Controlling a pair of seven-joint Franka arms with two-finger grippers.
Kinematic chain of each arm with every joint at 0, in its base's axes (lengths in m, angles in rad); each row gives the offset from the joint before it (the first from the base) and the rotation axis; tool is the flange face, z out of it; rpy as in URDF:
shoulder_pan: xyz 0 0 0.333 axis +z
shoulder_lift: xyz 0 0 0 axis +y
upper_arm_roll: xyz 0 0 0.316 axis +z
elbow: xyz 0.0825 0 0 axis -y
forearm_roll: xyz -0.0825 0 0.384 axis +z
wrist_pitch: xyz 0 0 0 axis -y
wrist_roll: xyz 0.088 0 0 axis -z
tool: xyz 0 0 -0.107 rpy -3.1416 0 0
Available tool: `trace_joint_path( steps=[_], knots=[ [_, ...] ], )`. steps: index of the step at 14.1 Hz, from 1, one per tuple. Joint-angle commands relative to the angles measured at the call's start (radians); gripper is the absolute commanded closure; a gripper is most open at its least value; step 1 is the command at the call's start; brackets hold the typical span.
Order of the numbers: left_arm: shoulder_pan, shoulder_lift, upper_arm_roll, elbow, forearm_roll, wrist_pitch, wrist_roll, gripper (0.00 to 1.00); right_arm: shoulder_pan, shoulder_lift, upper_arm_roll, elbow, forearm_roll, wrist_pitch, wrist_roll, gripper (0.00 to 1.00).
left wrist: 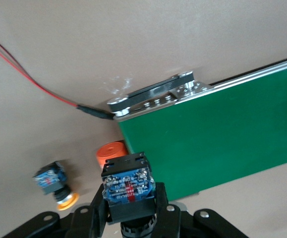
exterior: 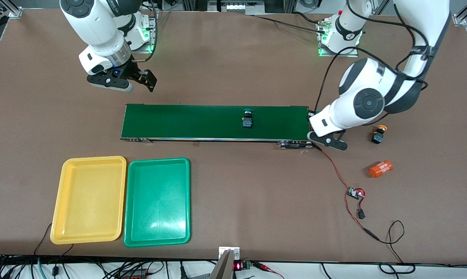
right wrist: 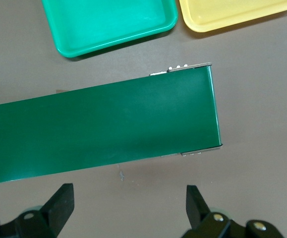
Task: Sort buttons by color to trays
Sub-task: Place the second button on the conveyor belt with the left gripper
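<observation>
My left gripper (left wrist: 128, 198) is shut on a button (left wrist: 127, 184), gripping its black body; the cap is hidden. In the front view this gripper (exterior: 327, 138) hangs just off the conveyor's end toward the left arm's end of the table. A green-capped button (exterior: 248, 118) sits on the belt. A yellow-capped button (exterior: 378, 134) lies on the table beside that gripper and another shows in the left wrist view. The yellow tray (exterior: 90, 199) and green tray (exterior: 157, 201) lie side by side, both bare. My right gripper (exterior: 144, 79) stands open (right wrist: 128, 203), nothing between its fingers.
The long dark-green conveyor belt (exterior: 217, 122) crosses the middle of the table. An orange cylinder (exterior: 380, 169) lies nearer to the front camera than the yellow-capped button. Red and black wires with a small board (exterior: 355, 193) trail from the conveyor's end toward the table's front edge.
</observation>
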Motion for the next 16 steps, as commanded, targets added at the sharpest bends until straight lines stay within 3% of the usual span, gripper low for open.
trace_joint_path(
  steps=[1,7,10,11,12,13,16],
  knots=[
    [-0.010,0.052,0.008,0.002,-0.021,0.066,-0.031,0.96,0.004,-0.001,-0.005,0.003,-0.009,0.006,0.016,0.00],
    [-0.104,0.073,0.011,-0.093,-0.021,0.224,-0.159,0.96,0.003,0.003,-0.005,0.015,-0.013,0.012,0.016,0.00],
    [-0.106,0.075,0.010,-0.096,-0.021,0.232,-0.162,0.90,0.001,0.003,-0.005,0.015,-0.013,0.012,0.013,0.00],
    [-0.106,0.073,0.010,-0.104,-0.021,0.230,-0.162,0.80,0.000,0.003,-0.005,0.015,-0.015,0.010,0.012,0.00],
    [-0.106,0.073,0.010,-0.110,-0.021,0.229,-0.162,0.46,-0.002,0.003,-0.006,0.015,-0.015,0.012,0.012,0.00],
    [-0.106,0.067,0.008,-0.110,-0.021,0.223,-0.156,0.00,-0.002,0.008,-0.006,0.015,-0.015,0.012,0.012,0.00],
    [-0.102,0.018,0.007,-0.101,-0.021,0.207,-0.156,0.00,-0.005,0.008,-0.006,0.015,-0.015,0.010,0.012,0.00]
  ],
)
